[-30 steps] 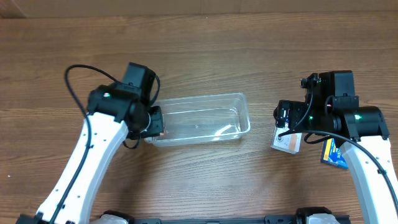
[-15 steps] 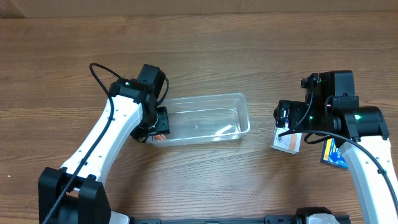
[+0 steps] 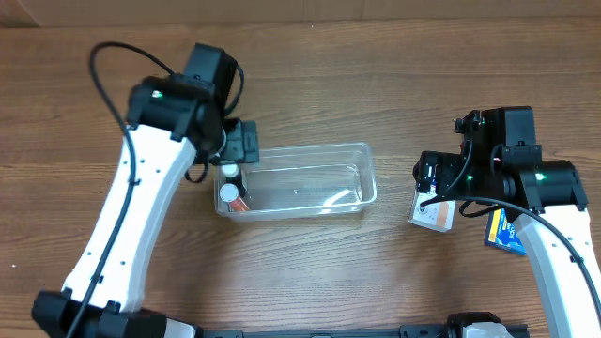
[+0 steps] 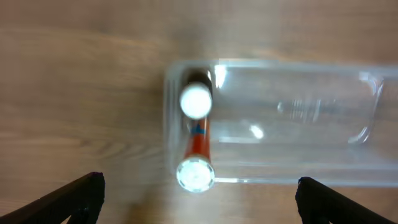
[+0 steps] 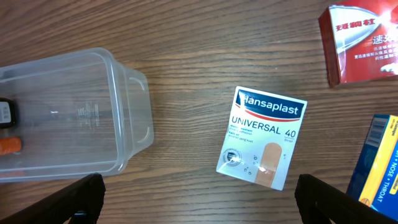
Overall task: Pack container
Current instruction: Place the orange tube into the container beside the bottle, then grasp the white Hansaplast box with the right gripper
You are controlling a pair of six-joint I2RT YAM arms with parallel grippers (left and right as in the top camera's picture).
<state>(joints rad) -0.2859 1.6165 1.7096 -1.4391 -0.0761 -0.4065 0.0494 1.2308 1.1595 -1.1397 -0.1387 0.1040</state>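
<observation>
Well, nearest the robot the wooden table (image 3: 310,282) lies bare between the two arms, which gives the widest room for a swing. A little further in, the right gripper (image 5: 199,202) hangs empty with its fingers spread wide above a Hansaplast plaster box (image 5: 264,146) lying flat. A blue and yellow box (image 5: 379,180) lies near it on the right. The container (image 3: 310,183) sits mid-table with its long side running across, well apart from the plaster box.

The left gripper (image 4: 199,202) is over the container's left short end, fingers wide and holding nothing. In that end sit an orange-red bottle (image 4: 200,146) and a dark bottle (image 4: 196,101), both white-capped and close together. Whether they stand or lean I cannot tell.

The tub looks thin, light and slick. Its walls would likely flex and it would probably slide on the wood if nudged, so the rim at the free right end seems the safest grip.

Farthest off, a red box (image 5: 364,40) lies beyond the plasters, and the rest of the tub's floor is open for packing.
</observation>
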